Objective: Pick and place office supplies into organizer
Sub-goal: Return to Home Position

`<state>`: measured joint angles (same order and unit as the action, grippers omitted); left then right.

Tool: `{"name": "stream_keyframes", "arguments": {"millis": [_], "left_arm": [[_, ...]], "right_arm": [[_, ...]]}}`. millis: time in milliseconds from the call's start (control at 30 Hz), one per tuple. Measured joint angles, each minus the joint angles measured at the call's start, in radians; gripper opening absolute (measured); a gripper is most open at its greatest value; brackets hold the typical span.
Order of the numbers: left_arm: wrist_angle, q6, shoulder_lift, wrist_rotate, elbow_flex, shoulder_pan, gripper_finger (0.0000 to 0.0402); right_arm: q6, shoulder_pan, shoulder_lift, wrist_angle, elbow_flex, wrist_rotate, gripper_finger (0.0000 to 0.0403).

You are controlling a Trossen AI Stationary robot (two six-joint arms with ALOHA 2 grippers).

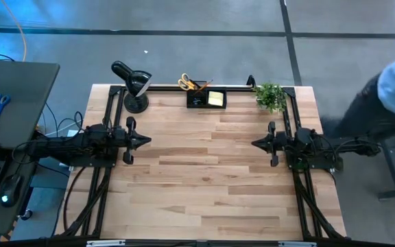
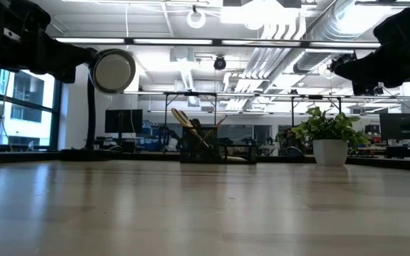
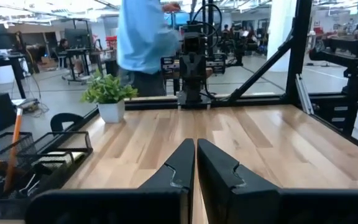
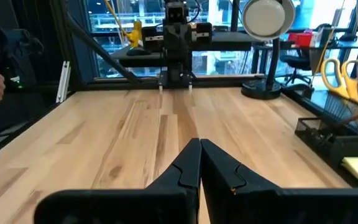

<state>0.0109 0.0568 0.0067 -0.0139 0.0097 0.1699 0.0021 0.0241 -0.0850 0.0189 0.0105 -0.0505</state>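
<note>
Left gripper (image 1: 146, 140), right gripper (image 1: 255, 143): fingers together, empty, parked at opposite table (image 1: 204, 192) edges. Organizer (image 1: 190, 104): stocked. Step: return home, seemingly finished; nothing further needed.

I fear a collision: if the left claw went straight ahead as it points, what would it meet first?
Likely the right claw, which faces the left claw; nothing stands between them.

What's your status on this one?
Left gripper, right gripper shut, empty, facing each other. Organizer at table far edge holds scissors, sticky pad. Lamp, plant flank it.
</note>
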Motion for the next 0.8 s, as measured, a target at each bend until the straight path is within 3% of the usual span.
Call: {"name": "stream_keyframes", "arguments": {"millis": [800], "left_arm": [[0.0,-0.001,0.0,0.004,0.0,0.0,0.001]], "right_arm": [[-0.002,0.001,-0.001,0.0,0.0,0.002,0.0]]}}
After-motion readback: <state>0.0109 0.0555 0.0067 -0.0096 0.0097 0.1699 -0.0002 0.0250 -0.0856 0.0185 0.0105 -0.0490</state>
